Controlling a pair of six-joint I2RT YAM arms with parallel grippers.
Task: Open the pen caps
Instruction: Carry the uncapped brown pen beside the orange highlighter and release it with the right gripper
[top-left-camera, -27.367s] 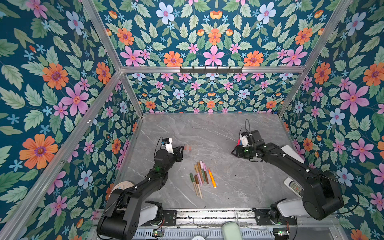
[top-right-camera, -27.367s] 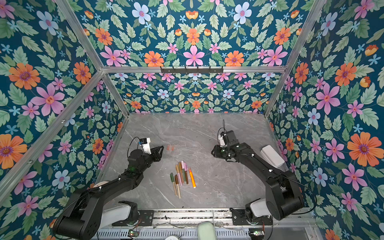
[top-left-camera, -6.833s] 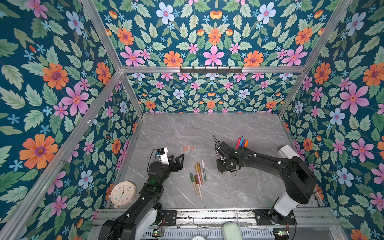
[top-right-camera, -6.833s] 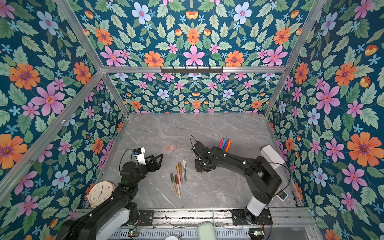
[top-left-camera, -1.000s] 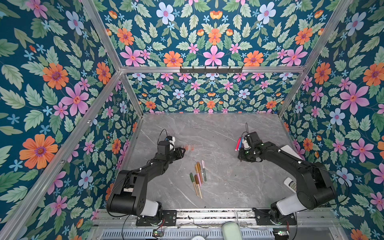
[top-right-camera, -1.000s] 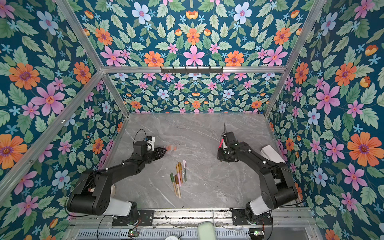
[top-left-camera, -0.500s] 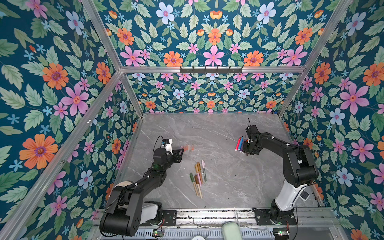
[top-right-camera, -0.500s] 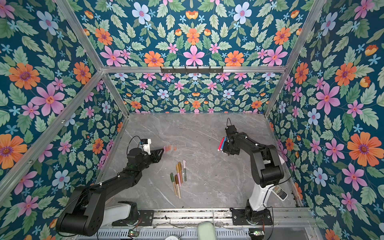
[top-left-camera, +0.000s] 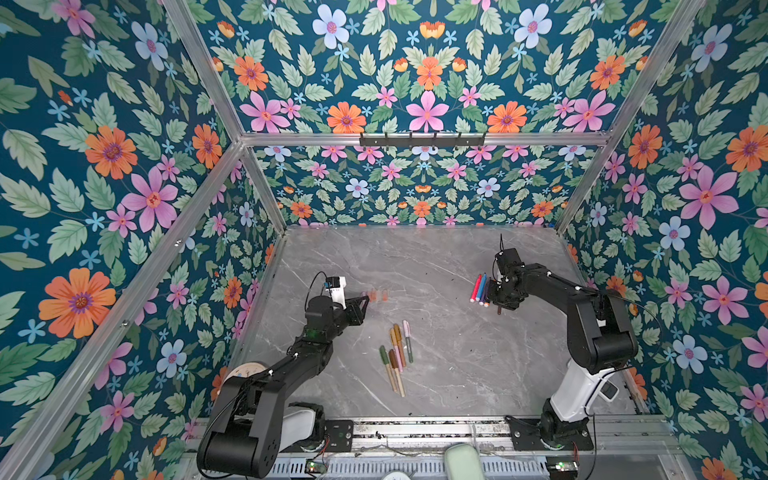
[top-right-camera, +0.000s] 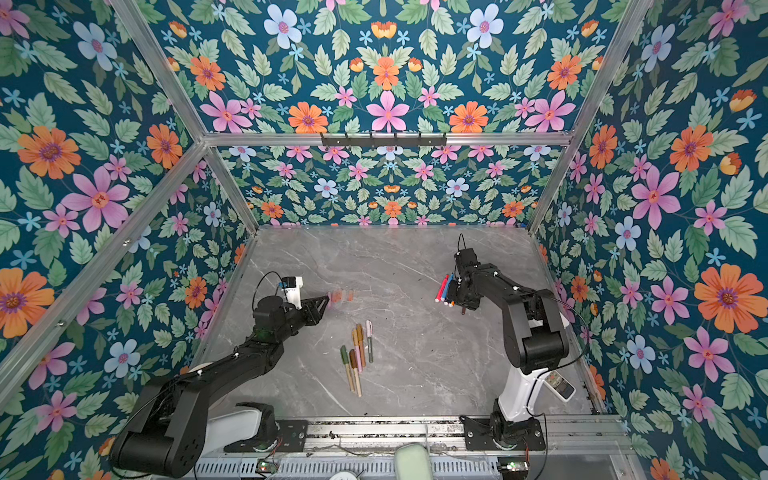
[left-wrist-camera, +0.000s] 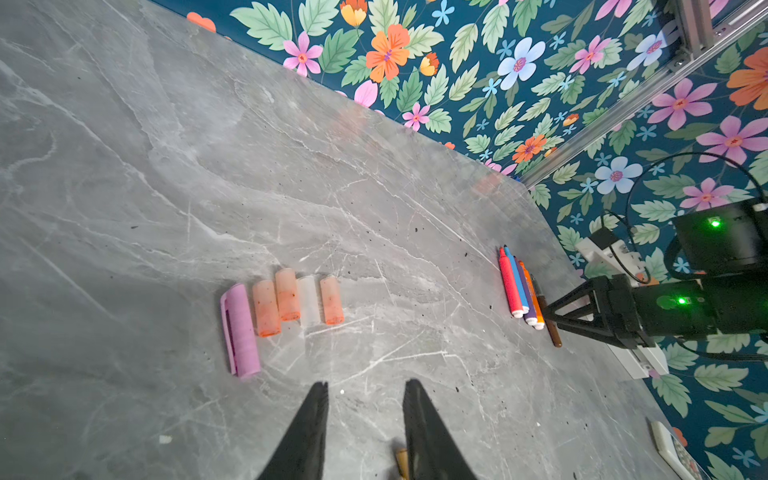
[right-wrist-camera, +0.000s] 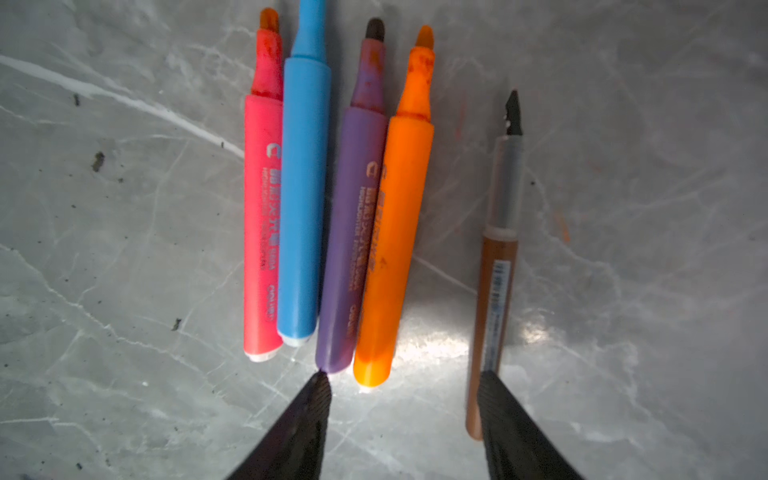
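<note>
Several loose pen caps (left-wrist-camera: 286, 303), one pink and the others pale orange or clear, lie in a row just ahead of my left gripper (left-wrist-camera: 365, 384). Its jaws stand apart over bare table, and a small tan piece shows at one finger's inner edge. Both top views show this gripper (top-left-camera: 365, 300) beside the caps (top-left-camera: 376, 295). My right gripper (right-wrist-camera: 403, 376) is open to the right of four uncapped bright pens (right-wrist-camera: 332, 208). An uncapped brown pen (right-wrist-camera: 496, 257) lies free on the table along one finger. Several capped muted pens (top-left-camera: 397, 349) lie mid-table.
A round clock (top-left-camera: 245, 370) lies at the front left, partly under the left arm. A white remote (top-right-camera: 561, 386) sits by the right arm's base. Flowered walls close in three sides, and a metal rail (top-left-camera: 415, 432) runs along the front.
My right gripper has opened and let go of the brown pen, which now lies beside the four bright pens. The left gripper has shifted only slightly near the caps.
</note>
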